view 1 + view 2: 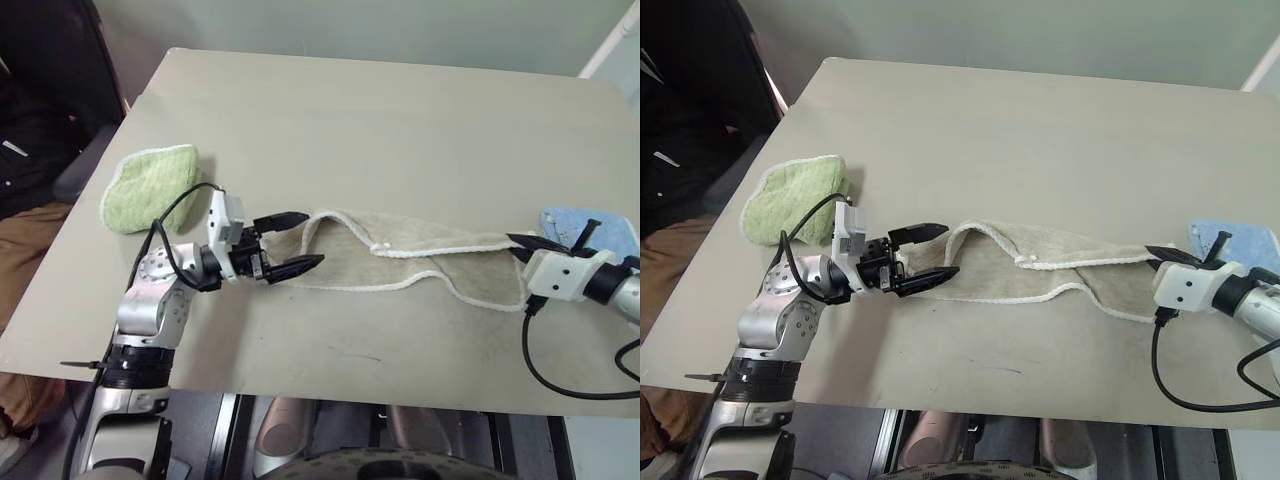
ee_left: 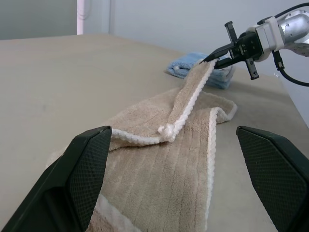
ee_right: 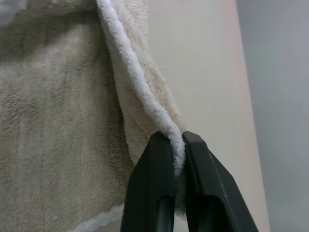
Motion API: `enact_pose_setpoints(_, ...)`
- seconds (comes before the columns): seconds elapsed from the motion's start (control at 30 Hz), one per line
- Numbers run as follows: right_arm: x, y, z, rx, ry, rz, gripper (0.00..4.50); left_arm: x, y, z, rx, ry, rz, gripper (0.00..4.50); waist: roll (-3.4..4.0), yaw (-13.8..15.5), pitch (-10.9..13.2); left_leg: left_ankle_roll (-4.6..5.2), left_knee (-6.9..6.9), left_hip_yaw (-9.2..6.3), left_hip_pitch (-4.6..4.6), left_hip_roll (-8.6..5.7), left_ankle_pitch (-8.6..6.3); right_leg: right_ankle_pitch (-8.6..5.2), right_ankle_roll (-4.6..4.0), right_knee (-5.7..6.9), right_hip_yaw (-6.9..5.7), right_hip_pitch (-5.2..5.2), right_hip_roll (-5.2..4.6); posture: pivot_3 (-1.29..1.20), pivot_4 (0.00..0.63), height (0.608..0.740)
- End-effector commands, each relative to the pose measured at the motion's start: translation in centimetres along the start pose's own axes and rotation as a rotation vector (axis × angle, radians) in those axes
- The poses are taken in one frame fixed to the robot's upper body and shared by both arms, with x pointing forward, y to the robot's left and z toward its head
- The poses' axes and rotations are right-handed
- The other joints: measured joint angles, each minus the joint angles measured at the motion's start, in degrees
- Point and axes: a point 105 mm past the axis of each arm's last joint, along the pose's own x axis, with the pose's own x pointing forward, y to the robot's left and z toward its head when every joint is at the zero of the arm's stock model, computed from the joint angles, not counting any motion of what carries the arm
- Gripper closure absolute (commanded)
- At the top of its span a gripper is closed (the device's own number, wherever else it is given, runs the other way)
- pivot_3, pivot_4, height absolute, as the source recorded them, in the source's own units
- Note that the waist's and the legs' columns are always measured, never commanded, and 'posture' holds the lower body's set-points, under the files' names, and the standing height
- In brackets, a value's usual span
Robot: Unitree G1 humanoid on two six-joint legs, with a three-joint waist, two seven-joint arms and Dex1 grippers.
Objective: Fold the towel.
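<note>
Across the lower middle of the frame, on the beige table (image 1: pixel 400 110), lay the towel (image 1: pixel 400 262), our tan terry cloth with its white corded edging, stretched out long from left to right and bunched rather than flat. Its small white loop tag (image 1: pixel 381 247) sat on the upper edge near the middle.

At the right end of the cloth our right gripper (image 1: pixel 528 244) had its two black fingers pinched tight on the corded edge; the right wrist view showed the white cord caught between the fingers (image 3: pixel 157 188). From our left wrist view that end rose off the table toward the pinch.

At the left end our left gripper (image 1: pixel 292 243) stood wide, one finger above the towel's edge and one below it in the frame, with the cloth lying between them but not gripped. The left wrist view looked along the towel with both fingers (image 2: pixel 79 179) spread well apart at either side.

Beyond the towel, a light green cloth (image 1: pixel 150 187) rested at the left of the table, and a light blue cloth (image 1: pixel 590 228) at the far right, just behind our right gripper. A person's clothing showed at the far left edge.

We judged the fold barely begun: one end was secured, the other was not yet taken, and no layer had been laid over another neatly.
</note>
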Motion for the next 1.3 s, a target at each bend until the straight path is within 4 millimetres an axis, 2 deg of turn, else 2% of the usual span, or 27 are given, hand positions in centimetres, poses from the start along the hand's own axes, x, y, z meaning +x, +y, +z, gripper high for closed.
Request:
enact_pose_setpoints(0.03,-0.2,-1.2,1.6,-0.020,-0.051,0.004,4.50,0.4,0.0,1.4,0.066,-0.018,-0.006,0.00,0.00,0.0,0.0,0.00,0.00,0.00,0.00,0.00,0.00,0.00,0.00,0.00,0.00,0.00,0.00,0.00,0.150,0.740)
enact_pose_setpoints(0.17,-0.4,-2.4,2.4,0.052,-0.059,-0.010,4.50,0.1,1.4,2.0,0.120,-0.040,0.077,0.00,0.00,0.0,0.0,0.02,0.00,0.01,0.00,-0.01,0.02,-0.03,0.05,0.00,0.00,0.00,0.00,0.00,0.150,0.740)
enact_pose_setpoints(0.3,-0.4,-5.2,3.9,0.182,-0.090,-0.096,4.50,-0.9,2.7,1.4,0.207,0.010,0.125,0.00,0.00,-0.2,0.0,0.03,0.01,0.01,0.01,-0.01,0.05,-0.25,0.40,0.00,0.01,0.01,0.01,0.00,0.150,0.740)
enact_pose_setpoints(0.4,-0.3,-7.2,4.1,0.271,-0.080,-0.163,4.50,-1.6,3.1,1.3,0.218,0.022,0.149,0.00,0.00,-0.3,0.0,0.10,0.00,0.02,0.01,-0.01,0.11,-0.25,0.41,0.00,0.00,0.00,0.01,0.00,0.150,0.740)
enact_pose_setpoints(0.57,-0.2,-10.2,4.6,0.394,-0.095,-0.259,4.50,-2.7,2.4,0.3,0.208,0.066,0.140,0.00,0.00,-0.3,0.0,0.22,-0.03,0.01,-0.01,-0.01,0.16,-0.04,-0.04,0.00,0.00,-0.05,0.01,0.00,0.150,0.740)
enact_pose_setpoints(0.73,0.0,-13.1,5.4,0.452,-0.118,-0.366,4.50,-2.7,1.7,-0.1,0.148,0.074,0.126,0.00,0.03,-0.2,0.0,0.56,-0.07,0.00,-0.05,-0.02,0.30,-0.11,-0.09,0.01,0.00,-0.15,0.01,0.00,0.150,0.740)
enact_pose_setpoints(0.83,0.1,-13.7,5.7,0.454,-0.114,-0.385,4.50,-2.1,1.6,0.0,0.128,0.064,0.133,0.00,0.03,0.1,0.0,0.73,-0.08,-0.04,-0.08,-0.01,0.36,-0.15,-0.11,0.01,-0.04,-0.15,0.01,0.00,0.150,0.740)
enact_pose_setpoints(1.0,0.5,-13.9,6.2,0.457,-0.112,-0.396,4.50,-0.4,0.5,-1.0,0.121,0.059,0.109,0.00,0.03,0.1,0.0,0.71,-0.07,-0.02,-0.09,-0.02,0.31,-0.15,-0.12,0.01,-0.03,-0.17,-0.01,0.00,0.150,0.740)
enact_pose_setpoints(1.2,0.4,-13.8,6.2,0.435,-0.094,-0.408,4.50,-1.1,0.2,-3.6,0.167,0.145,0.158,0.00,0.03,0.0,0.0,0.67,-0.10,-0.02,-0.07,-0.01,0.28,-0.18,-0.16,0.02,-0.03,-0.23,0.00,0.00,0.150,0.740)
enact_pose_setpoints(1.3,0.4,-13.8,6.2,0.422,-0.088,-0.418,4.50,-1.4,1.0,-4.7,0.218,0.177,0.250,0.00,0.03,-0.1,0.0,0.69,-0.09,-0.02,-0.07,-0.01,0.29,-0.17,-0.14,0.02,-0.03,-0.22,0.00,0.00,0.150,0.740)
